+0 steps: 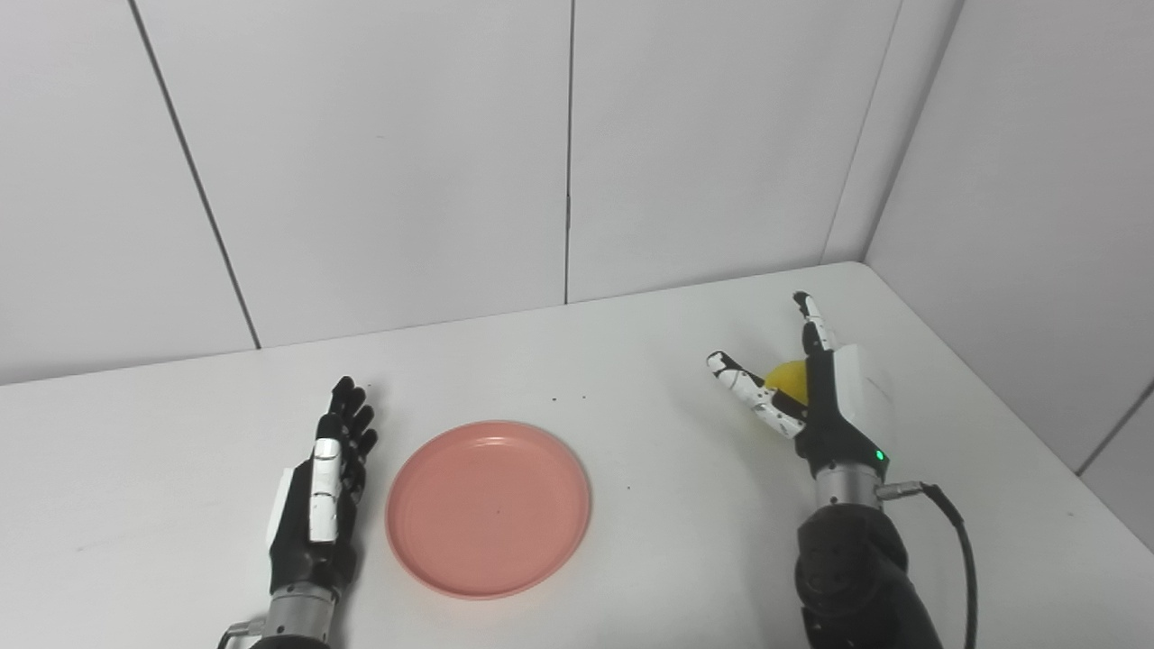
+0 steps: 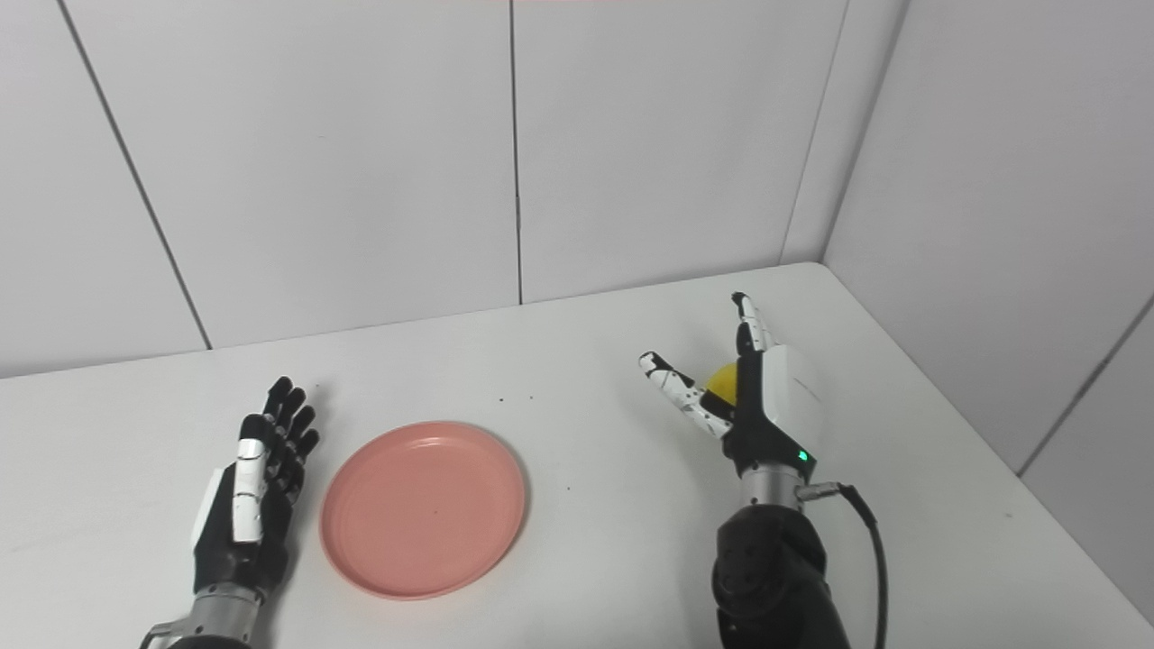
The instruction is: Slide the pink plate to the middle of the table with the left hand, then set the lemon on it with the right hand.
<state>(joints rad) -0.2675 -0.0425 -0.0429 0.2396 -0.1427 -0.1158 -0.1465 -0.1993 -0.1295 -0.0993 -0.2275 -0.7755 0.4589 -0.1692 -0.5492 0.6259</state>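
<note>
While partly hidden, lemon seemingly within spread right hand.

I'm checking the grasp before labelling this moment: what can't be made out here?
- Lemon: mostly hidden behind the right hand in both eye views; whether the fingers touch it cannot be told.
- Left hand: its contact with the pink plate is unclear; it sits beside the rim.
- Both forearms: cut off by the bottom edge.

pink plate: smooth matt plastic | table: smooth matt white | lemon: glossy yellow
</note>
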